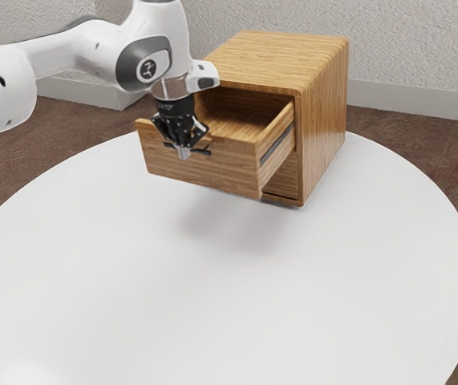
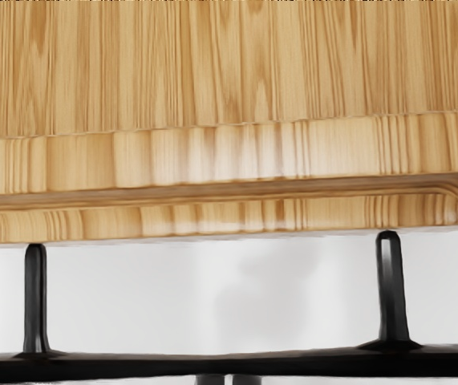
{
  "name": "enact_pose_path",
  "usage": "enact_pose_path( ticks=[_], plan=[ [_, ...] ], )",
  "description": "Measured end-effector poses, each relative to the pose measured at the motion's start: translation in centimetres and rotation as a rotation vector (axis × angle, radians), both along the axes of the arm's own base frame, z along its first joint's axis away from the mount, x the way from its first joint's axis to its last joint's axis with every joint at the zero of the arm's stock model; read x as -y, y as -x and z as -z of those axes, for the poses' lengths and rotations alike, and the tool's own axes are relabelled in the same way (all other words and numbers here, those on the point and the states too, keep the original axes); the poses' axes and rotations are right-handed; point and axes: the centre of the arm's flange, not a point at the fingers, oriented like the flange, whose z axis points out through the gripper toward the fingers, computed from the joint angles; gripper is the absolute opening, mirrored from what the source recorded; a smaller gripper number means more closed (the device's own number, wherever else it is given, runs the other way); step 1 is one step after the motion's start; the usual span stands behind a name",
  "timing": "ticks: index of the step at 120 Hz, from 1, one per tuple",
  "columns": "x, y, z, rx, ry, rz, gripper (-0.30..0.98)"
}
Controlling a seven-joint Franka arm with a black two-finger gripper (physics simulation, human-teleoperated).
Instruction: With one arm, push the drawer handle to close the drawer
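My gripper [image 1: 184, 151] points down in front of the pulled-out wooden drawer [image 1: 220, 170], its two fingers together at the height of the dark handle [image 1: 200, 151]. In the wrist view the black handle bar [image 2: 132, 367] runs across below the drawer's wooden front edge [image 2: 132, 223], joined to it by two posts. The tips of my gripper [image 2: 229, 380] show side by side at the bar's outer side, with only a thin gap. Whether they touch the bar, I cannot tell.
The wooden cabinet [image 1: 322, 120] stands at the back of a round white table [image 1: 212, 297], its drawer sticking out toward the arm. A textured wall [image 1: 421, 48] rises behind it.
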Motion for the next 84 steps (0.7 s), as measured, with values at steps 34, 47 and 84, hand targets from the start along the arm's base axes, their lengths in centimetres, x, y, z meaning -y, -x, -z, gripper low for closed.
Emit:
enact_pose_path(
  ticks=[34, 47, 84],
  plan=[
    [0.7, -2.4, -0.5, 0.017, 0.003, 0.013, -0.1],
    [0.4, -3.0, -0.2, 0.015, 0.0, 0.011, -0.1],
    [-0.2, -5.1, 1.2, 0.012, -0.046, -0.003, -0.1]
  ],
)
